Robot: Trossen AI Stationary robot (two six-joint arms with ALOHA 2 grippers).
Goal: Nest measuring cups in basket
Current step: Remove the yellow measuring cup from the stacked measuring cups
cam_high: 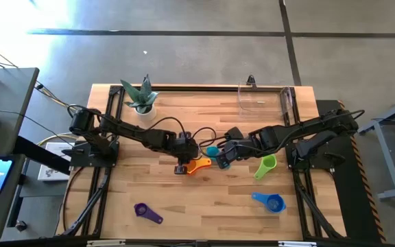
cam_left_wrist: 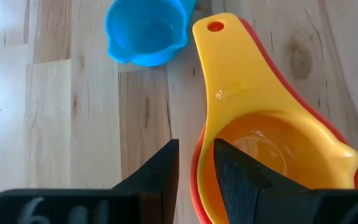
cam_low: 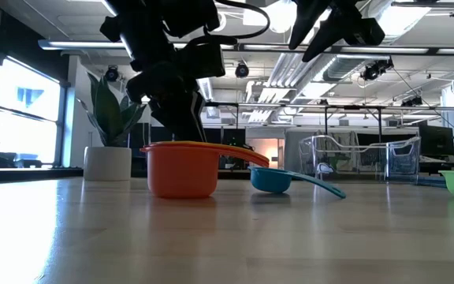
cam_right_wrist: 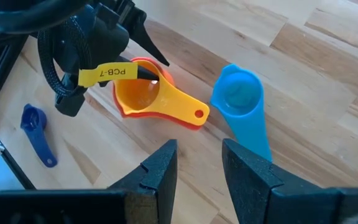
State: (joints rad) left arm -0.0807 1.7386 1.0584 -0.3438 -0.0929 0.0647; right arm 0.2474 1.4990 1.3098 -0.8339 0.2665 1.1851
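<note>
A yellow cup (cam_left_wrist: 260,143) sits nested in an orange cup (cam_high: 199,165) (cam_low: 181,170) that stands on the table's middle. My left gripper (cam_high: 182,167) (cam_left_wrist: 196,168) is down at this stack, part open around its side wall. A teal cup (cam_high: 213,151) (cam_right_wrist: 238,99) lies just beyond the stack. My right gripper (cam_high: 223,162) (cam_right_wrist: 199,165) hovers open and empty above the teal cup. A green cup (cam_high: 266,167), a blue cup (cam_high: 269,202) and a purple cup (cam_high: 147,213) lie apart on the table. The clear basket (cam_high: 266,99) stands at the far right. No red cup shows. My left gripper straddles the stack's side wall (cam_left_wrist: 197,155), away from the handles. One finger (cam_right_wrist: 146,74) is inside the yellow cup and the other is outside the orange cup. The fingers come slanting down from the table's left. The stack stands upright on the table.
A potted plant (cam_high: 140,97) stands at the far left. Free wood lies along the near edge between the purple and blue cups. The two grippers are close together at the table's middle.
</note>
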